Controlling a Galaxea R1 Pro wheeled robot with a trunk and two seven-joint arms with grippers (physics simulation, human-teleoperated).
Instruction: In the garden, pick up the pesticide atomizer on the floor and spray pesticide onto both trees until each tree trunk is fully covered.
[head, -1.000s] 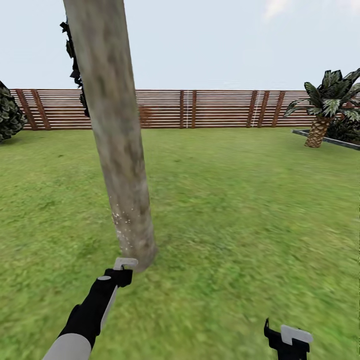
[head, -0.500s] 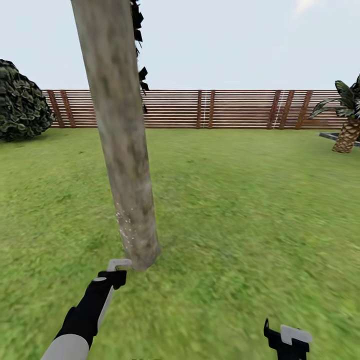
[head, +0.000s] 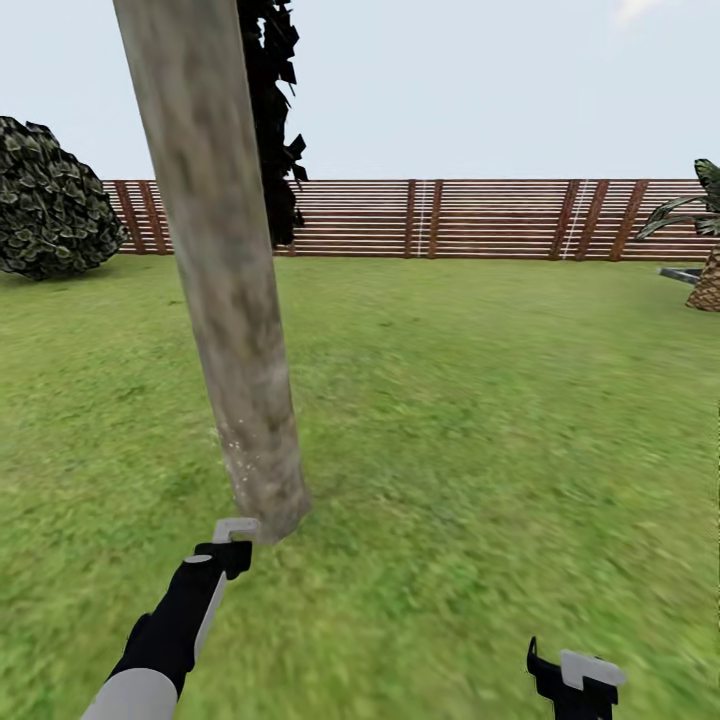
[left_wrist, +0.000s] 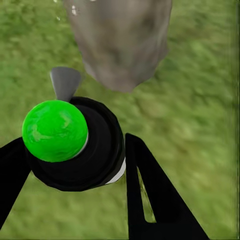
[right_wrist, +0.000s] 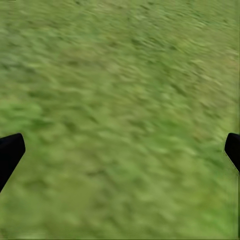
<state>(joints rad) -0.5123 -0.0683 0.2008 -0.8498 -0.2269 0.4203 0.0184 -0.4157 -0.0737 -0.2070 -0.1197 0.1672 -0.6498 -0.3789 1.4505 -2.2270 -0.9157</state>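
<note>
A thick grey-brown tree trunk (head: 225, 300) rises from the lawn (head: 480, 400) just ahead of me, leaning across the upper left of the head view. My left gripper (head: 224, 556) is shut on the pesticide atomizer (left_wrist: 75, 150), a black bottle with a green ball cap (left_wrist: 54, 130). Its grey nozzle (head: 237, 527) points at the trunk's base (left_wrist: 120, 45) from close by. A few white pesticide specks (head: 235, 440) dot the low bark. My right gripper (head: 575, 678) hangs open and holds nothing, with only grass between its fingers (right_wrist: 10, 152).
A brown slat fence (head: 470, 218) closes the far side of the garden. A dark thin tree (head: 272, 120) stands behind the trunk, a round shrub (head: 50, 200) at the far left, a short palm (head: 708, 260) and a paved edge (head: 685, 273) at the far right.
The whole view has swung left: the shrub has come in at the left and the palm has slid to the right edge. My left gripper stays by the trunk's base with the atomizer.
</note>
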